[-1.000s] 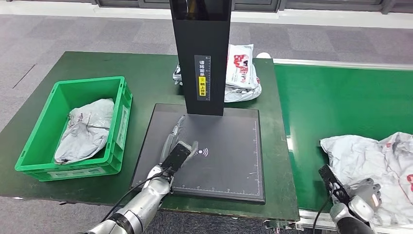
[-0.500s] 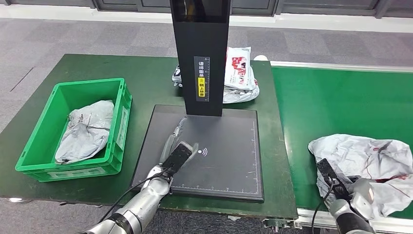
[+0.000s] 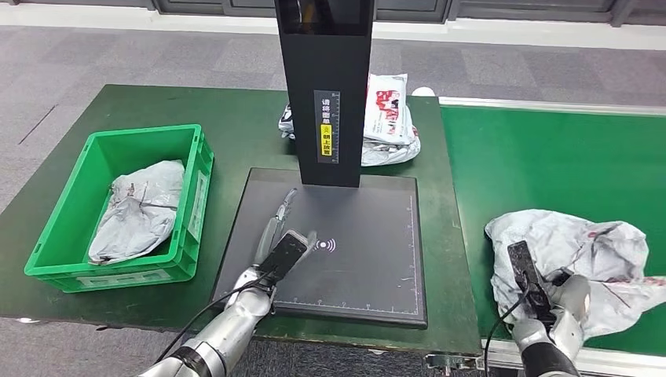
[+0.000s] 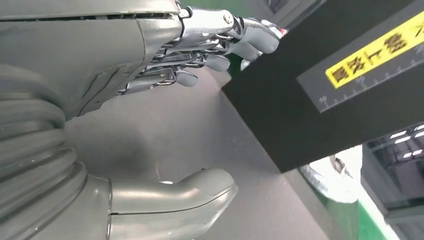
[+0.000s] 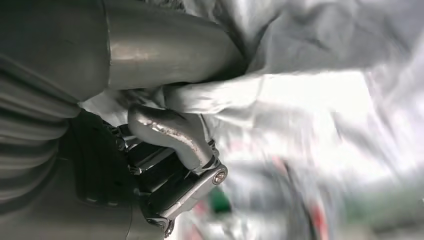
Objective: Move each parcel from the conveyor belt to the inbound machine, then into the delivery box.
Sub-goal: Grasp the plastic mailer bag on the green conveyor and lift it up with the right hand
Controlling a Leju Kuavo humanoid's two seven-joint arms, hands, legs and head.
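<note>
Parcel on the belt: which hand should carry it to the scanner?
Right. The right hand already grips the parcel on the belt. The left hand rests open over the scanner plate, holding nothing.

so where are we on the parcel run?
Done: one grey parcel already lies in the green box. In hand: the right hand grips a crumpled parcel on the conveyor; the right wrist view shows fingers closed on its wrap. Left hand hovers open over the scanner pad. Left: scan that parcel and box it. More parcels sit behind the scanner post.
</note>
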